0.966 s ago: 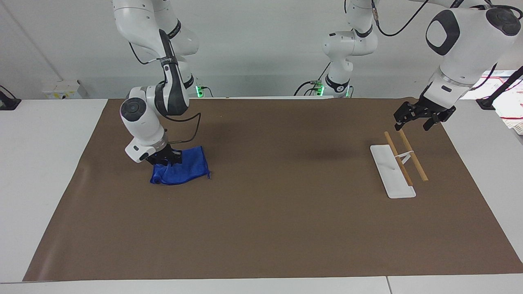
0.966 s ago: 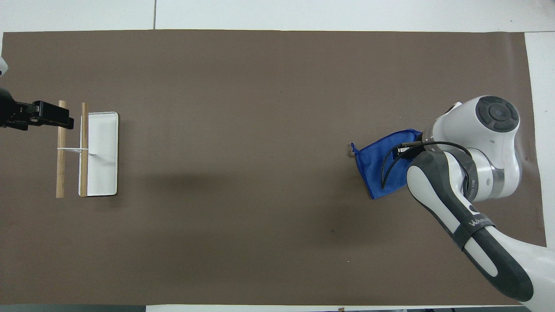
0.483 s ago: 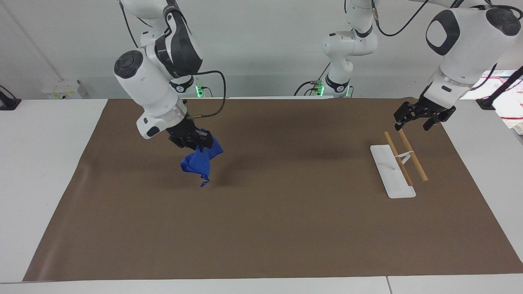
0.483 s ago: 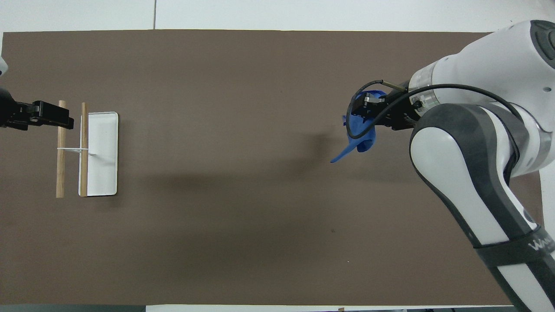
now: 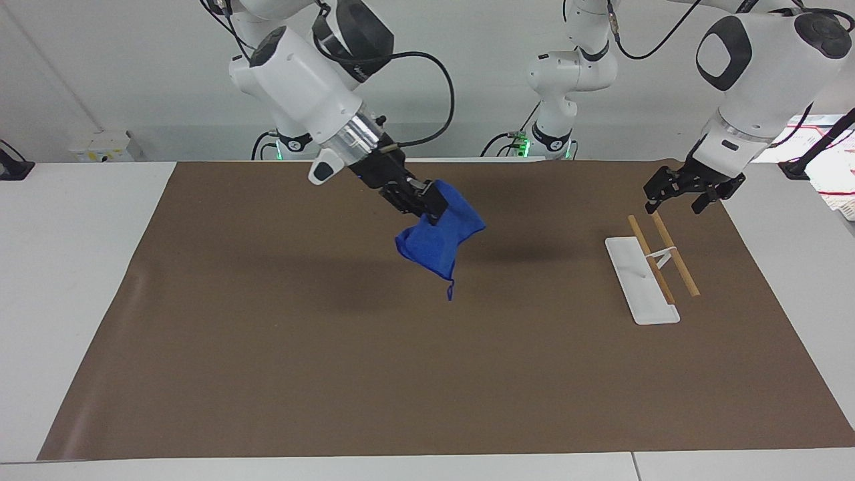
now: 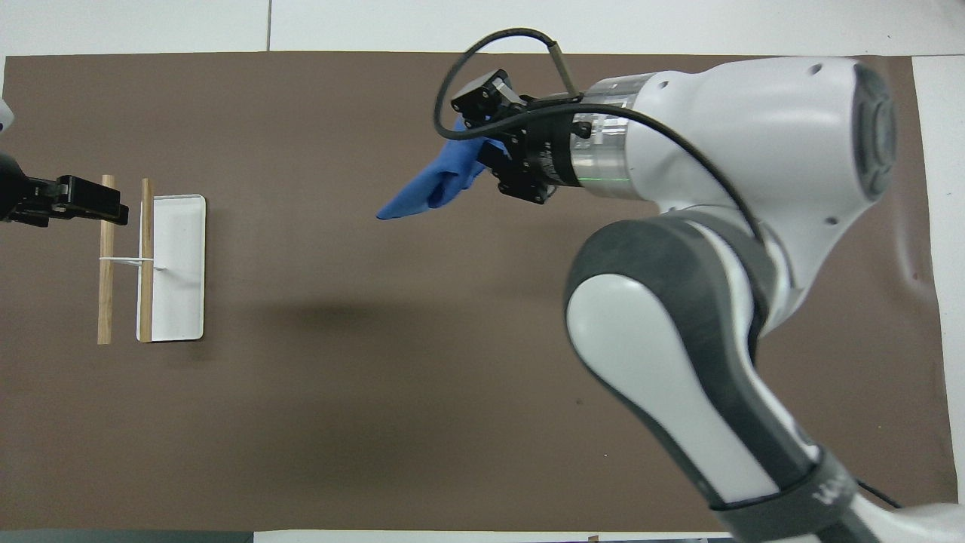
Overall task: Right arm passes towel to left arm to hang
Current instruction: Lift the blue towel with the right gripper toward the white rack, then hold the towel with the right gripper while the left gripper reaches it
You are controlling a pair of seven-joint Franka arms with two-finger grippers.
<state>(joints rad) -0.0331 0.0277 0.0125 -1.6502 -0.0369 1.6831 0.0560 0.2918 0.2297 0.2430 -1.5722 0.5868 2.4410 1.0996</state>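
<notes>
While aloft, towel (image 5: pixel 437 244) hangs below right claw (image 5: pixel 427 204)

You are looking at a soft, matt blue cloth — the towel (image 5: pixel 437 242) — limp and creased where it hangs. The right arm (image 5: pixel 304 70) wears glossy white plastic shells with dark grey panels and a bright metal ring at the wrist; the left arm (image 5: pixel 758 63) has the same smooth gloss. Under the towel, the brown mat (image 5: pixel 427 374) looks matt and paper-like. At the mat's left-arm end, the rack (image 5: pixel 641 280) pairs a smooth white plastic base with two bare wooden rods (image 5: pixel 676 254).
</notes>
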